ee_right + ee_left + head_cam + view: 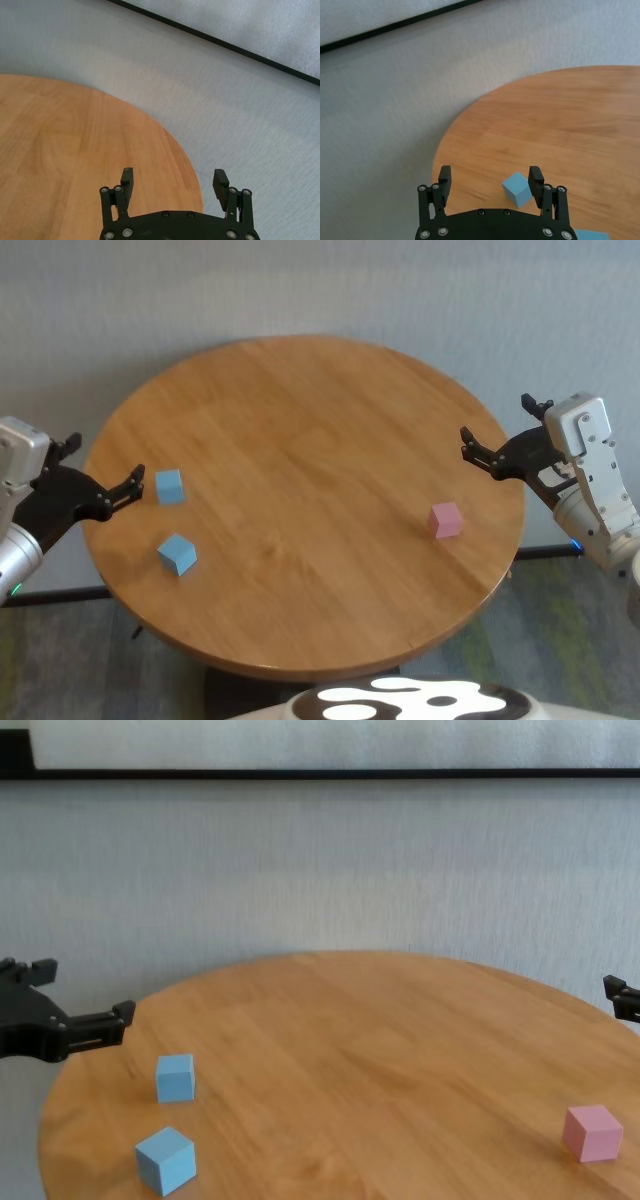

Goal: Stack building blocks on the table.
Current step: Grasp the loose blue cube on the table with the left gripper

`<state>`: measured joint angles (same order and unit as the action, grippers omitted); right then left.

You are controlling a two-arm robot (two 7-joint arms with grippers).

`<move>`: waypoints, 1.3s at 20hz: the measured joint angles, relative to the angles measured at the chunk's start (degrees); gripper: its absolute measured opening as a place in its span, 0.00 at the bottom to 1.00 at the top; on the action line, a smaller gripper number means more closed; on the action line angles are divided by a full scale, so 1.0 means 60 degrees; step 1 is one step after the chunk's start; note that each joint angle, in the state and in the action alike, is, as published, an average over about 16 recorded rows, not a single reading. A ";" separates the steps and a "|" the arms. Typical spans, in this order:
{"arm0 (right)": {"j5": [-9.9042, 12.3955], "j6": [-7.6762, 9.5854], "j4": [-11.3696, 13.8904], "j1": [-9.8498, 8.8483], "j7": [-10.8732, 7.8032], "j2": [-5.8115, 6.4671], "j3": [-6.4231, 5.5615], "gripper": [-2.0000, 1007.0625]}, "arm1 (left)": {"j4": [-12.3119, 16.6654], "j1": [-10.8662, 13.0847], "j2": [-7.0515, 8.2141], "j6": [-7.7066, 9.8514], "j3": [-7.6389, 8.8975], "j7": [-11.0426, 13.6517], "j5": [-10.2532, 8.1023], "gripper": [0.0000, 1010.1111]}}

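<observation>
On the left part of the round wooden table lie two light blue blocks, one farther and one nearer, a short gap apart. The pink block sits alone near the right edge. My left gripper hovers open at the table's left rim, just left of the farther blue block, which shows close to one fingertip in the left wrist view. My right gripper hangs open over the right rim, beyond the pink block, with nothing between its fingers.
Grey carpet surrounds the table, with a wall and a dark baseboard behind it. The table's broad middle holds nothing. A white and black part of my body shows under the near edge.
</observation>
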<state>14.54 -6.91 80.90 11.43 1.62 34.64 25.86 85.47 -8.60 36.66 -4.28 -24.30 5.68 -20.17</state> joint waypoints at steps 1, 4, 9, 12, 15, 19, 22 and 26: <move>0.0000 0.0000 0.0000 0.0000 0.0000 0.0000 0.0000 1.00 | 0.0106 0.0063 0.0060 0.0079 0.0032 0.0190 -0.0138 0.99; 0.0000 0.0000 0.0000 0.0000 0.0000 0.0000 0.0000 1.00 | 0.0429 0.0247 0.0260 0.0331 0.0100 0.0874 -0.0557 0.99; 0.0000 0.0000 0.0000 0.0000 0.0000 0.0000 0.0000 1.00 | 0.0766 0.0422 0.0550 0.0716 0.0069 0.2032 -0.1108 0.99; 0.0000 0.0000 0.0000 0.0000 0.0000 0.0000 0.0000 1.00 | 0.0773 0.0410 0.0637 0.0865 -0.0031 0.2603 -0.1254 0.99; 0.0000 0.0000 0.0000 0.0000 0.0000 0.0000 0.0000 1.00 | 0.0692 0.0346 0.0656 0.1030 -0.0158 0.3036 -0.1295 0.99; 0.0000 0.0000 0.0000 0.0000 0.0000 0.0000 0.0000 1.00 | 0.0520 0.0247 0.0591 0.1232 -0.0301 0.3401 -0.1281 0.99; 0.0000 0.0000 0.0000 0.0000 0.0000 0.0000 0.0000 1.00 | 0.0381 0.0182 0.0498 0.1375 -0.0359 0.3514 -0.1238 0.99; 0.0000 0.0000 0.0000 0.0000 0.0000 0.0000 0.0000 1.00 | 0.0226 0.0114 0.0355 0.1593 -0.0379 0.3554 -0.1162 0.99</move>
<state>14.54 -6.91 80.90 11.43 1.62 34.64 25.86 86.83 -7.92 38.79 5.28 -26.57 27.00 -27.14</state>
